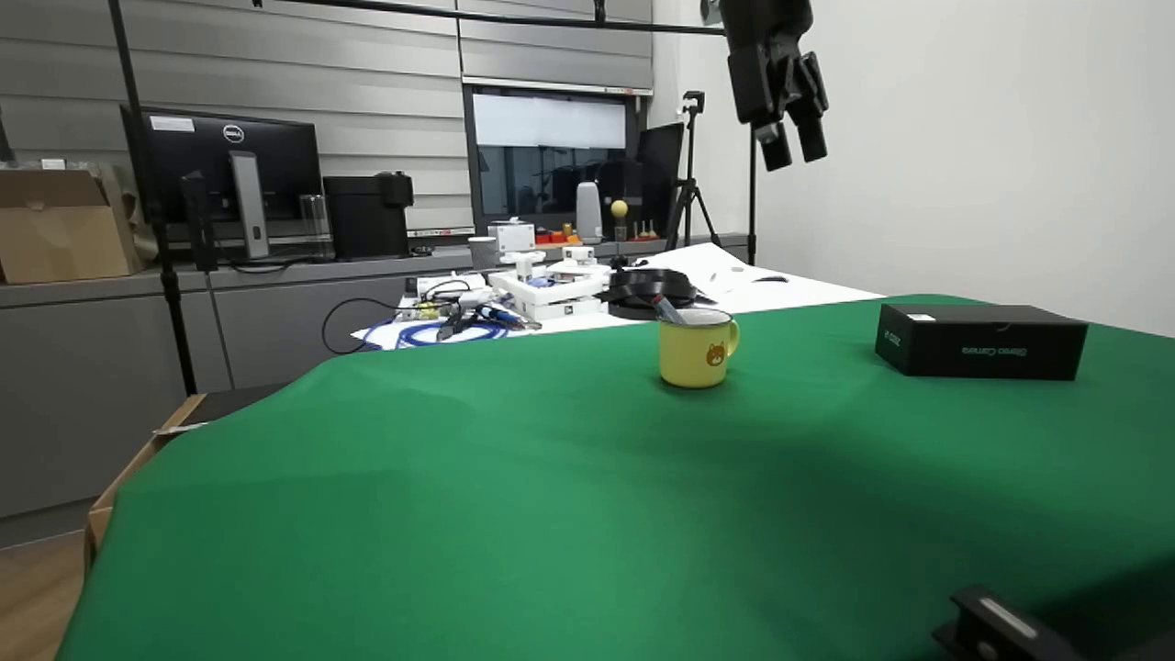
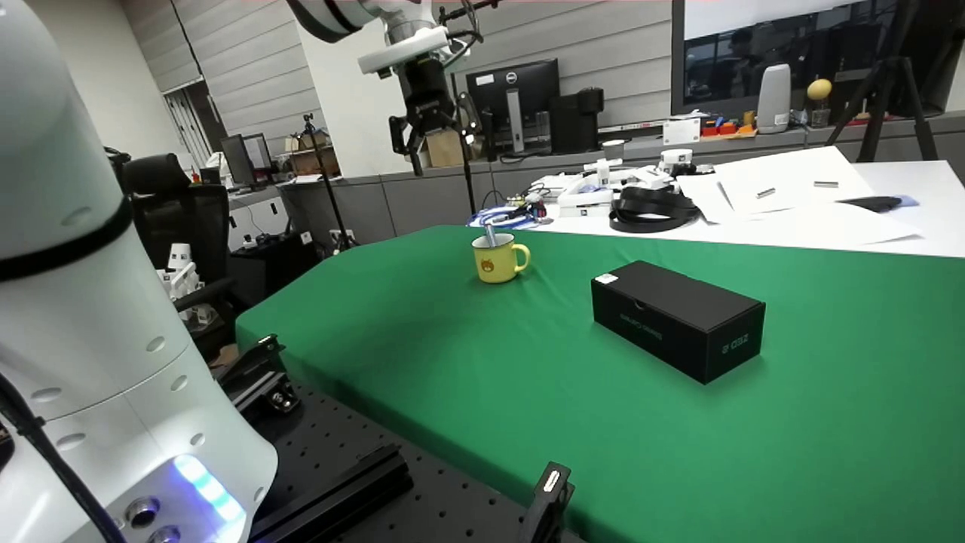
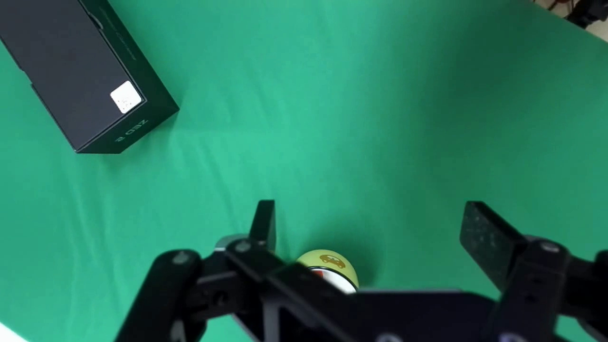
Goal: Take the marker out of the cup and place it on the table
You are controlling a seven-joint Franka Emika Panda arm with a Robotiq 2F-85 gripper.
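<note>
Up high over the green-cloth table (image 1: 569, 514), a black Robotiq gripper (image 1: 795, 151), pointing down. Wide-apart fingers, with a big gap between the tips and plain green far below, in the wrist view. Well below the gripper, upright on the table, a small yellow mug (image 1: 695, 358) with a brown bear face, a dark rim and a round handle. In the mug, a thin gray marker (image 1: 670, 312), tilted against the rim, top end out over the edge, with a bit of red-orange up there. In the wrist view, only part of the mug, half hidden by black gripper parts, and a little patch of red inside, too small to tell more. On the same table, well apart from the mug, a long black ZED 2 stereo camera box (image 2: 678, 324), lying flat, with a white sticker (image 3: 126, 96) on top near one end. Past the table, in both exterior views, a messy white desk (image 2: 935, 207) with blue cables (image 2: 505, 219) and sheets of paper (image 2: 799, 170). Farther back, a Dell monitor (image 1: 275, 174) and a tripod (image 1: 687, 191). Close by in an exterior view, the white robot base (image 2: 105, 332).
</note>
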